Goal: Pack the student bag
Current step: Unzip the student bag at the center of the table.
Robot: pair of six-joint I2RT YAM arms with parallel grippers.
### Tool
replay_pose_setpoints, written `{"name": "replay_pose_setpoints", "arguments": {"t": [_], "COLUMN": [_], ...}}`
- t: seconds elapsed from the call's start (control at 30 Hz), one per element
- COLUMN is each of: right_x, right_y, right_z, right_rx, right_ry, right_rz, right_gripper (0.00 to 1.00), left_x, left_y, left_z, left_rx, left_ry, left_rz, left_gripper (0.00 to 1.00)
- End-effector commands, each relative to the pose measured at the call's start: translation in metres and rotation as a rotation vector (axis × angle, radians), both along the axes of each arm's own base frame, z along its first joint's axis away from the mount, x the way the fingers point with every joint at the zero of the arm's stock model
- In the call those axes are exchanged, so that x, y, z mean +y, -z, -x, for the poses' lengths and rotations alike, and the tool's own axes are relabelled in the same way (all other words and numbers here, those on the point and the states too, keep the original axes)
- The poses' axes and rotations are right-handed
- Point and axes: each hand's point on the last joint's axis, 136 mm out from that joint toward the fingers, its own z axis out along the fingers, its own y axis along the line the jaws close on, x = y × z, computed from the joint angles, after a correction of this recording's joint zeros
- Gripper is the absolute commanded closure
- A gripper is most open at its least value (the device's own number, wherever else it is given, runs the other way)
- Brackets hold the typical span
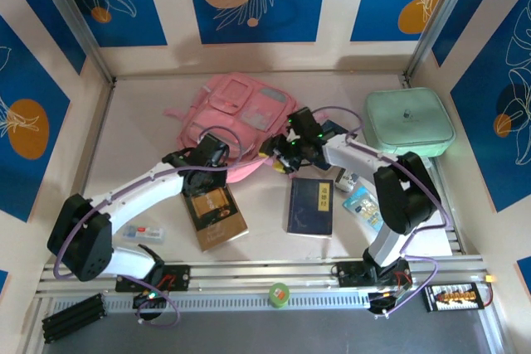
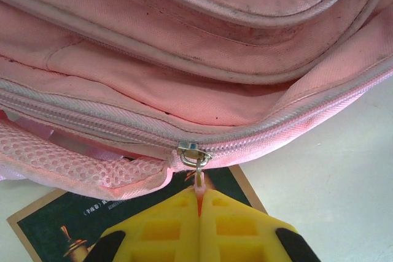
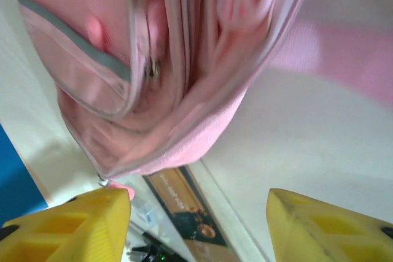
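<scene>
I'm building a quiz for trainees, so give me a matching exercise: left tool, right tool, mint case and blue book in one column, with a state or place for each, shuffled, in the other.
1. left tool
2. right tool
3. mint case
4. blue book

A. open, beside the bag
B. far right of the table
C. shut on the zip pull
D. flat on the table, between the arms

Pairs: 1-C, 2-A, 3-B, 4-D
</scene>
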Motion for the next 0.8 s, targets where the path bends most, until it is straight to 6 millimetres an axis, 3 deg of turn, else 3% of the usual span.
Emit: {"name": "replay_pose_setpoints", "arguments": {"t": [0.0, 0.2, 0.37, 0.6, 0.77], "right_x": [0.009, 0.022, 0.031, 0.045, 0.043], "right_y": [0.010, 0.023, 0.034, 0.047, 0.035], "right_z": [-0.002, -0.010, -0.011, -0.009, -0.015], "right_rx": [0.084, 0.129, 0.150, 0.213, 0.149], "right_ry": [0.118, 0.184, 0.207, 0.176, 0.144], "right_rz": [0.006, 0.051, 0.067, 0.056, 0.069], "right_gripper": [0.33, 0.28, 0.33, 0.53, 0.71], "left_x": [-0.001, -0.001, -0.002, 0.001, 0.014], "left_y": [-0.003, -0.001, 0.002, 0.000, -0.011], "left_z": [0.001, 0.002, 0.003, 0.003, 0.002], "left_rx": [0.023, 0.035, 0.050, 0.074, 0.062], "left_ry": [0.023, 0.034, 0.044, 0.049, 0.029], "left_rz": [-0.003, -0.010, -0.017, -0.055, -0.118], "left_gripper": [1.00, 1.00, 1.00, 1.00, 1.00]}}
